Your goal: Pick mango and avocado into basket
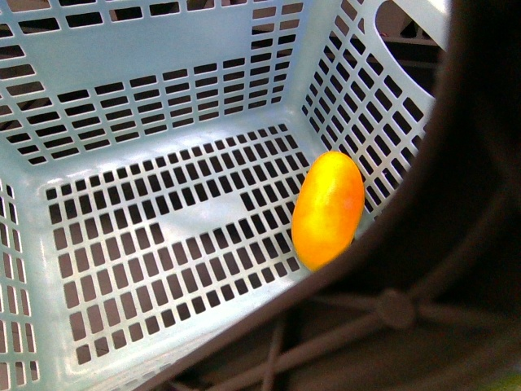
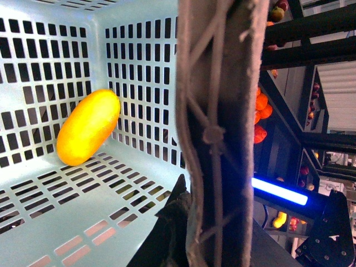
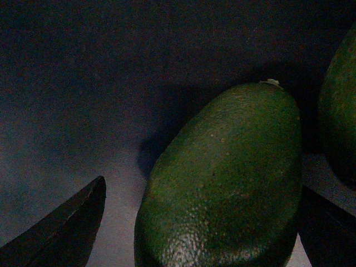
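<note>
The light turquoise plastic basket (image 1: 203, 81) with slotted walls is carrying one thing. A smooth, long, yellow-orange mango (image 1: 328, 209) with a reddish blush is lying on the basket's slotted floor, close against a side wall and near a corner.

In the right wrist view, a dull, dark grey flat surface (image 3: 83, 139) is carrying a dark green oval avocado (image 3: 222, 183) with bumpy skin. The avocado is lying on its side. A second dark green fruit (image 3: 340, 105) is sitting just beside it, partly cut off by the picture's edge.

In the left wrist view, black shelves (image 2: 311, 28) behind the basket are holding small orange fruits (image 2: 261, 108).
</note>
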